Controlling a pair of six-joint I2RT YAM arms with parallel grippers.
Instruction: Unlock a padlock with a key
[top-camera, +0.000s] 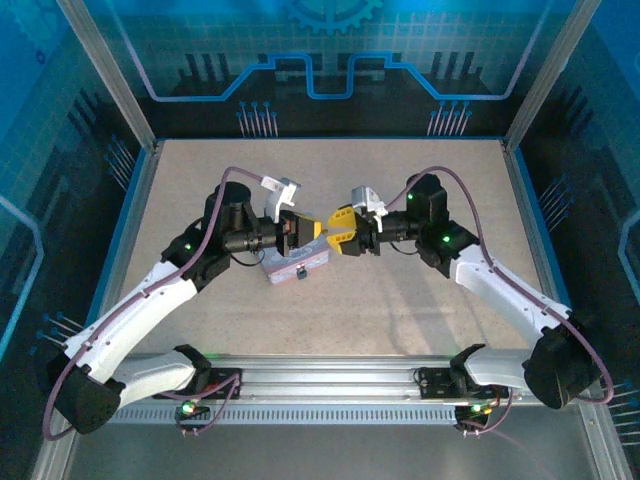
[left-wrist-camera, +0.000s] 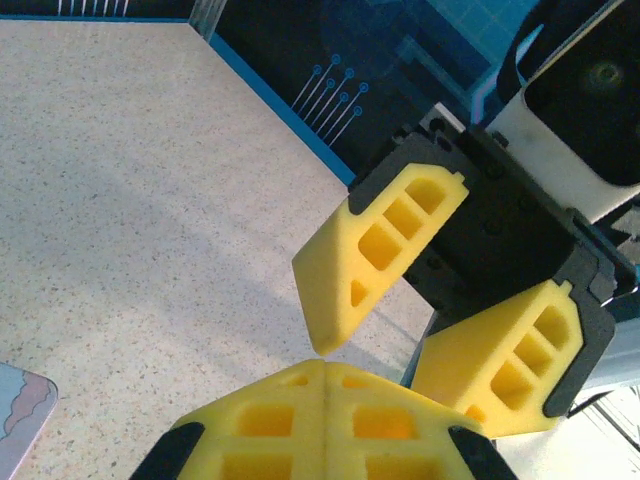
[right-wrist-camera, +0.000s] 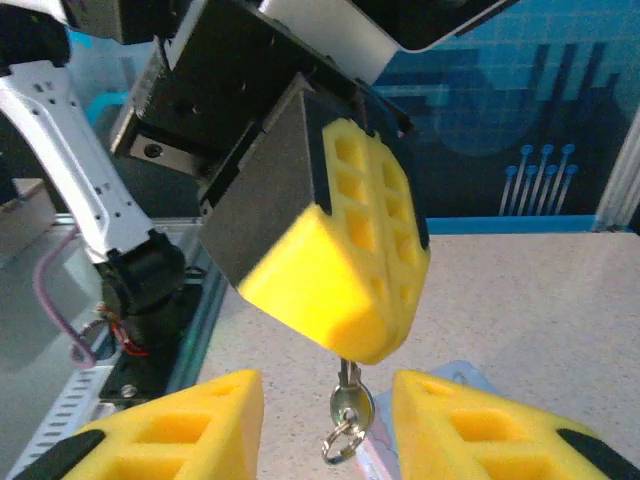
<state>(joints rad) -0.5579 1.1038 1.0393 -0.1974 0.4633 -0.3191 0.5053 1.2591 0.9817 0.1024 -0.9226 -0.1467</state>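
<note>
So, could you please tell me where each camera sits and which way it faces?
Top external: above and behind the bases, looking down at the table; both arms, with left hand and right hand tip to tip above the tin.
Left wrist: on the left arm, facing the right hand's open fingers; own shut fingers at bottom.
Right wrist: on the right arm, facing the left hand pinching the key; own fingers below.
Shared: each wrist view shows the other hand.

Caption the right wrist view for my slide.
The key pinched in the left gripper, hanging between the open fingers of the right gripper.
</note>
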